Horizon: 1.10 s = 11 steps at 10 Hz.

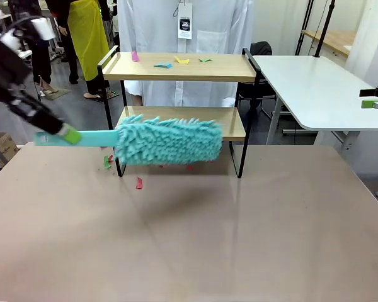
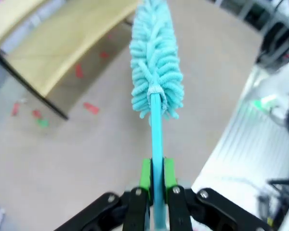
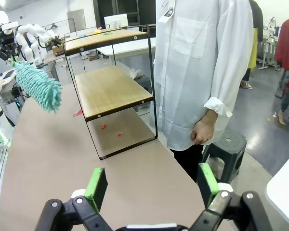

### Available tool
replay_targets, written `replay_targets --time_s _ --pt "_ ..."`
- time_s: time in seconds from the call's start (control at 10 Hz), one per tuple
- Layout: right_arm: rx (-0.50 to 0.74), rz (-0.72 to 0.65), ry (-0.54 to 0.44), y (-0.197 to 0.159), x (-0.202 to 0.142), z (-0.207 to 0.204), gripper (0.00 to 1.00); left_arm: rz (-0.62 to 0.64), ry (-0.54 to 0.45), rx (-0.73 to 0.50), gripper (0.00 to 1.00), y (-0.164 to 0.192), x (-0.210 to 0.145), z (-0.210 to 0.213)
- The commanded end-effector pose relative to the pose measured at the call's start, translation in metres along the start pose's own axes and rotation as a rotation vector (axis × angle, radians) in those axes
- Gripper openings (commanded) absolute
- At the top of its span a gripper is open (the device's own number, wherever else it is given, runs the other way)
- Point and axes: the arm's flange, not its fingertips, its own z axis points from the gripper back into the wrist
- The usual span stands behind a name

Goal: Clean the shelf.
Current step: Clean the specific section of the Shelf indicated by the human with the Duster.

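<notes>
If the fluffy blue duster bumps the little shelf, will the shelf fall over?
Probably not: the shelf stands on wide-set black legs, so it looks steady. Its thin frame suggests it's light, so it might slide a bit. The duster looks soft and would likely squash first.

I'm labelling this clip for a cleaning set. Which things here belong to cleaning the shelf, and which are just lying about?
Job: shelf; duster, clamped in the left jaws; paper scraps on the top board; loose scraps on the table.
Idle: white side table; stool; person behind the shelf.
</notes>
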Motion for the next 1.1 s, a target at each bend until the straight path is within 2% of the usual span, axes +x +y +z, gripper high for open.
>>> replay_targets --time_s 0.0,0.2,0.4,0.6,0.7,0.8,0.9,1.0 --pt "0.0 0.004 0.0 0.001 0.003 -0.001 1.0 -0.096 0.115 0.012 0.13 0.005 -0.006 0.031" --pt "0.0 0.004 0.0 0.001 0.003 -0.001 1.0 -0.075 0.206 0.001 0.13 0.024 -0.012 0.047" --pt "0.0 0.004 0.0 0.001 0.003 -0.001 1.0 -0.138 0.355 0.024 0.13 0.033 -0.014 0.061" --pt "0.0 0.004 0.0 0.001 0.003 -0.001 1.0 -0.236 0.446 0.046 0.13 0.026 -0.007 0.064" --pt "0.0 0.004 0.0 0.001 0.003 -0.001 1.0 -0.233 0.469 0.056 0.13 0.025 -0.004 0.061" --pt "0.0 0.004 0.0 0.001 0.003 -0.001 1.0 -0.22 0.454 0.126 0.13 0.022 -0.003 0.055" --pt "0.0 0.004 0.0 0.001 0.003 -0.001 1.0 -0.189 0.444 0.034 0.13 0.024 -0.009 0.057" --pt "0.0 0.004 0.0 0.001 0.003 -0.001 1.0 -0.189 0.444 0.034 0.13 0.024 -0.009 0.057"
